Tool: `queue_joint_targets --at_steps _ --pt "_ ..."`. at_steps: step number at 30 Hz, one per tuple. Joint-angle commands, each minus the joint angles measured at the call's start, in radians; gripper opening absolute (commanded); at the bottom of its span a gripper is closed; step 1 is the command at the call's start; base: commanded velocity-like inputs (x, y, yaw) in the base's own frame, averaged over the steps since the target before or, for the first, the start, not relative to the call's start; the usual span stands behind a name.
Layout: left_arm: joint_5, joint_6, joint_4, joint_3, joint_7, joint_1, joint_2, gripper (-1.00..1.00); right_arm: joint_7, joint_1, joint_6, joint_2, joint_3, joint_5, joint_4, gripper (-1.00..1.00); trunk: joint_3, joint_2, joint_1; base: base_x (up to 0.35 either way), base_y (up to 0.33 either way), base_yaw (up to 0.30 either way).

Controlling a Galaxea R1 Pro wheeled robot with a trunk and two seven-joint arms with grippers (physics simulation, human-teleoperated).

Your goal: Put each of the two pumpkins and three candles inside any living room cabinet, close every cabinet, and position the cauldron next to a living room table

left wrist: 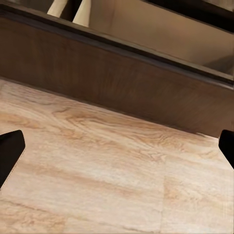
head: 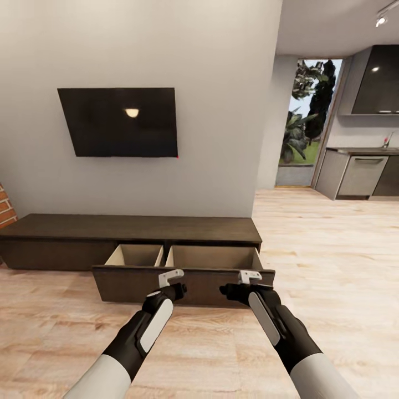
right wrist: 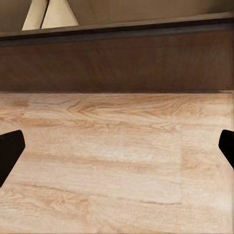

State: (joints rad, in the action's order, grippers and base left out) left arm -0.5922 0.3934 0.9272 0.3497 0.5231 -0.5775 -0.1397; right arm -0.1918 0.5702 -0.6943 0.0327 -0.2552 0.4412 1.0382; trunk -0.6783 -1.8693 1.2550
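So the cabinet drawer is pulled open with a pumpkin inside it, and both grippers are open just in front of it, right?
Not quite. The head view shows the drawer of the cabinet open but with no pumpkin visible inside. The left gripper and right gripper are open in front of it.

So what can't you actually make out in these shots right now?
- Drawer floor, head view: its own front panel hides the near part, so small contents cannot be ruled out.
- Cabinet left end, head view: cut off by the picture's edge.
- Left gripper and right gripper, wrist views: fingertips clipped at the picture's edges.
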Motion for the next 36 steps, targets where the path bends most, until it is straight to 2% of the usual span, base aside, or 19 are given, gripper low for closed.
queue_joint_targets --at_steps 1,3,8,11,15,19,21,25,26,27,30,36 --pt "-0.008 -0.012 -0.001 0.003 0.009 -0.001 0.003 1.00 -0.010 0.000 0.007 -0.001 -0.002 0.010 0.000 1.00 -0.004 -0.008 0.004 0.000 0.000 0.000" --pt "0.003 -0.034 -0.012 0.004 0.011 -0.001 0.005 1.00 -0.010 -0.001 0.033 -0.002 -0.002 0.007 -0.007 1.00 -0.011 -0.022 0.012 0.000 0.000 0.000" --pt "0.076 -0.059 -0.041 0.010 0.013 -0.001 0.003 1.00 -0.012 -0.004 0.113 -0.003 -0.003 -0.001 -0.018 1.00 -0.026 -0.057 0.031 0.000 0.000 0.000" --pt "0.090 -0.086 -0.057 0.012 0.012 0.000 0.002 1.00 -0.013 -0.005 0.159 -0.002 -0.005 -0.003 -0.037 1.00 -0.036 -0.078 0.042 0.000 0.000 0.000" --pt "0.096 -0.118 -0.084 0.032 0.012 -0.001 0.002 1.00 -0.012 -0.006 0.209 -0.002 -0.005 -0.003 -0.072 1.00 -0.048 -0.106 0.058 0.000 0.000 0.000" --pt "0.096 -0.194 -0.122 0.046 0.012 -0.001 0.002 1.00 -0.013 -0.006 0.300 -0.002 -0.008 -0.005 -0.133 1.00 -0.061 -0.134 0.073 0.000 0.000 0.000" --pt "0.098 -0.236 -0.152 0.049 0.012 -0.001 0.002 1.00 -0.013 -0.006 0.377 -0.002 -0.011 -0.006 -0.175 1.00 -0.067 -0.148 0.081 0.000 0.000 0.000" --pt "0.097 -0.288 -0.177 0.051 0.011 -0.001 0.003 1.00 -0.011 -0.014 0.594 -0.002 -0.014 -0.006 -0.234 1.00 -0.079 -0.176 0.096 0.000 0.000 0.000" --pt "0.098 -0.295 -0.191 0.056 0.011 -0.001 0.003 1.00 -0.010 -0.016 0.657 -0.001 -0.019 -0.013 -0.263 1.00 -0.083 -0.183 0.100 0.000 0.000 0.000" --pt "0.100 -0.303 -0.203 0.060 0.011 -0.001 0.003 1.00 -0.010 -0.017 0.686 0.001 -0.023 -0.025 -0.293 1.00 -0.086 -0.190 0.104 0.000 0.000 0.000" --pt "0.100 -0.364 -0.221 0.081 0.011 -0.001 0.003 1.00 -0.011 -0.018 0.732 0.004 -0.031 -0.071 -0.388 1.00 -0.095 -0.211 0.115 0.000 0.000 0.000" --pt "0.101 -0.419 -0.250 0.105 0.010 -0.001 0.003 1.00 -0.011 -0.018 0.798 0.003 -0.033 -0.090 -0.434 1.00 -0.114 -0.253 0.138 0.000 0.000 0.000"
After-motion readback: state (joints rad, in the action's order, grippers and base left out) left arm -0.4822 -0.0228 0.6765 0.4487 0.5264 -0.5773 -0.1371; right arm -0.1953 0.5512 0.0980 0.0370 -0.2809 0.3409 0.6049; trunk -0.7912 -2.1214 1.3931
